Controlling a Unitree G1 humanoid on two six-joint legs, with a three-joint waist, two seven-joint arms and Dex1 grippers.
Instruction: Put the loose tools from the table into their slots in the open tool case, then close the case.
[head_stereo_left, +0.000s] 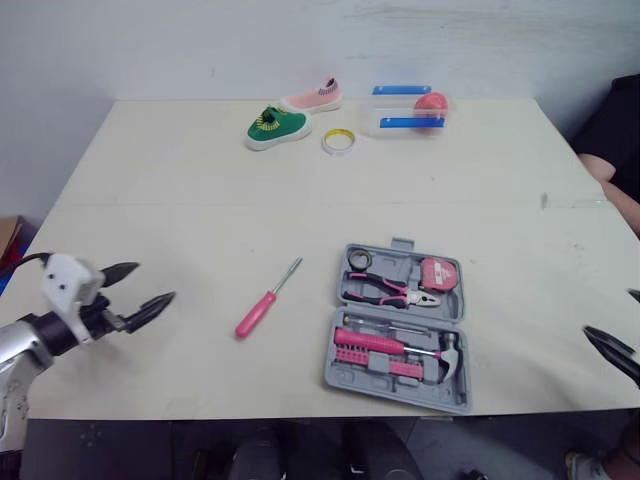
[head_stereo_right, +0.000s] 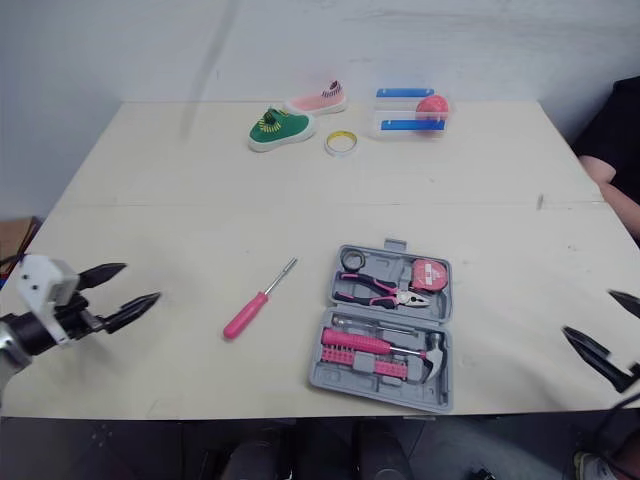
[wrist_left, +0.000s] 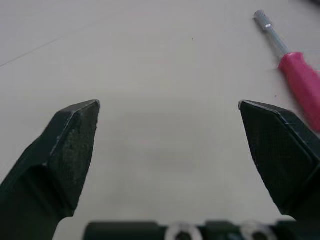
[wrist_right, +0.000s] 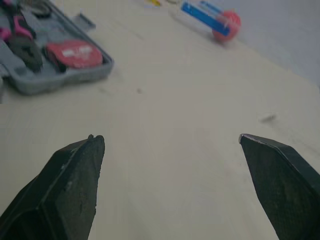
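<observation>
A pink-handled screwdriver (head_stereo_left: 264, 304) lies loose on the pale table, just left of the open grey tool case (head_stereo_left: 342, 374). The case holds pliers (head_stereo_left: 390, 291), a pink tape measure (head_stereo_left: 438, 273), a hammer (head_stereo_left: 420, 350) and a pink bit holder. My left gripper (head_stereo_left: 155, 281) is open over the table's front left, well left of the screwdriver, whose shaft and handle (wrist_left: 296, 76) show beyond its fingers. My right gripper (head_stereo_right: 590, 312) is open near the front right edge, right of the case (wrist_right: 60, 80). Nothing sits between either pair of fingers.
At the back of the table lie a green shoe (head_stereo_left: 276, 127), a pink shoe (head_stereo_left: 314, 97), a roll of tape (head_stereo_left: 338, 141) and a clear box with blue strips (head_stereo_left: 408, 110). A person's arm (head_stereo_left: 610, 165) reaches in at the right edge.
</observation>
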